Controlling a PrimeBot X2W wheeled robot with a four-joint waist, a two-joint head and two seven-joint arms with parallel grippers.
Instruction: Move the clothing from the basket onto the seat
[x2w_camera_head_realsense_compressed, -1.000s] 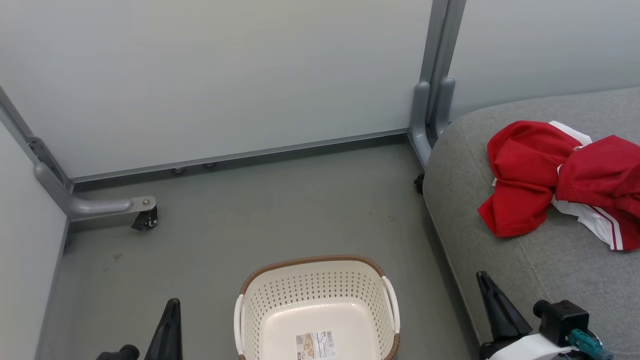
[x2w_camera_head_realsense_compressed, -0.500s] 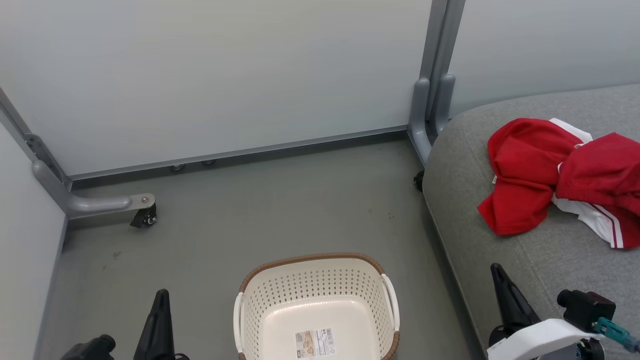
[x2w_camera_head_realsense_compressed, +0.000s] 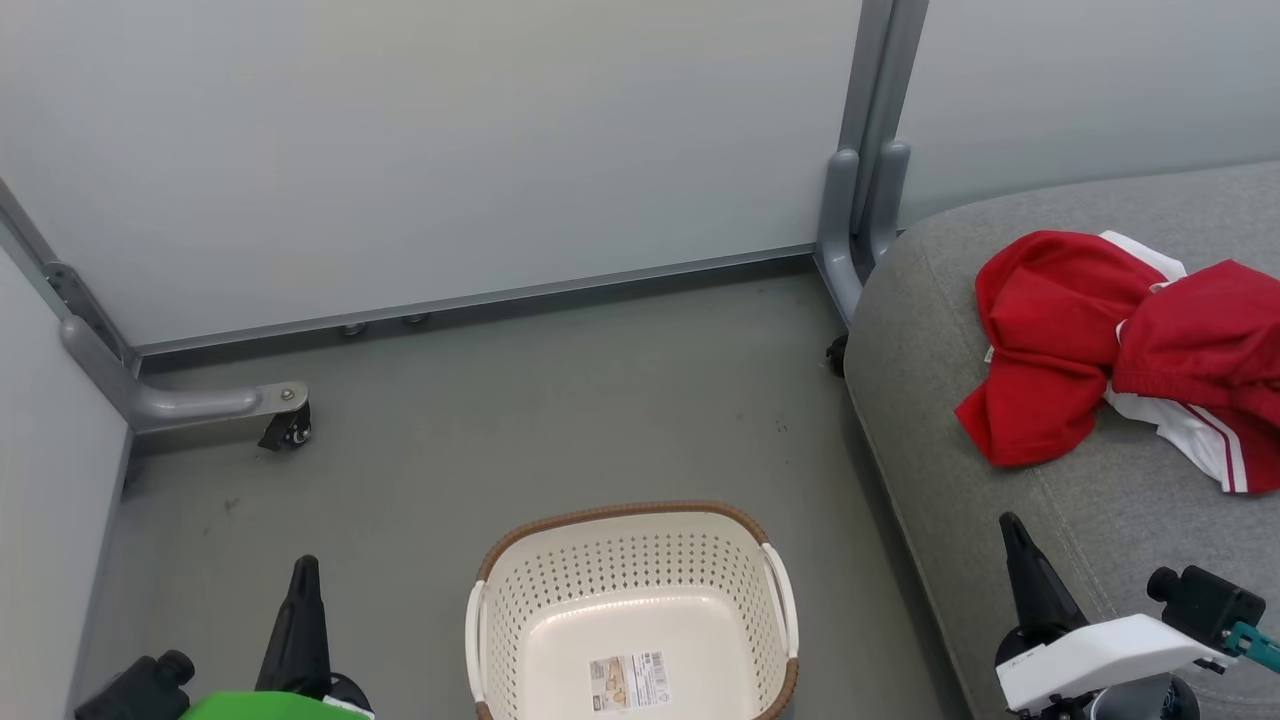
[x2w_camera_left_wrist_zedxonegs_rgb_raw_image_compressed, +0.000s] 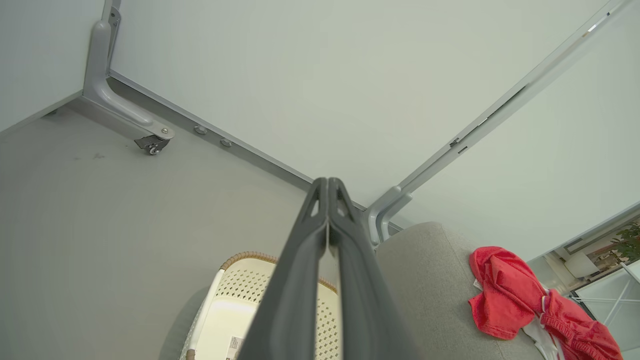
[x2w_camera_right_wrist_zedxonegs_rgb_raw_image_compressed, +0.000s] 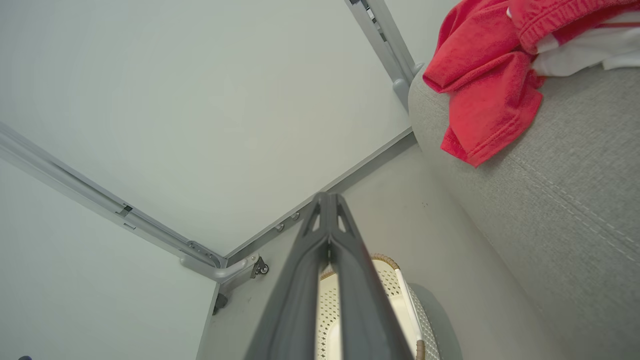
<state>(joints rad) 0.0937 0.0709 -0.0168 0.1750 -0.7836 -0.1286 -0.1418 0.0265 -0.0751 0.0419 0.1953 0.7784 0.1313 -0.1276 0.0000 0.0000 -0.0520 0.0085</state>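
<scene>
The red and white clothing lies bunched on the grey seat at the right, also seen as clothing and clothing on the seat. The cream basket with a brown rim stands on the floor, holding just a label sticker. My left gripper is shut and bare to the basket's left, fingertips together. My right gripper is shut and bare above the seat's front edge, below the clothing, tips pressed together.
Pale partition panels close off the back and left, standing on grey feet with castors. A grey post stands where the panels meet, by the seat's corner. The grey floor spreads between basket and panels.
Both grippers have moved higher in the head view, the left one shifting left and the right one right. The scene has slid slightly up, as the camera moved. Clothing and basket stay put.
</scene>
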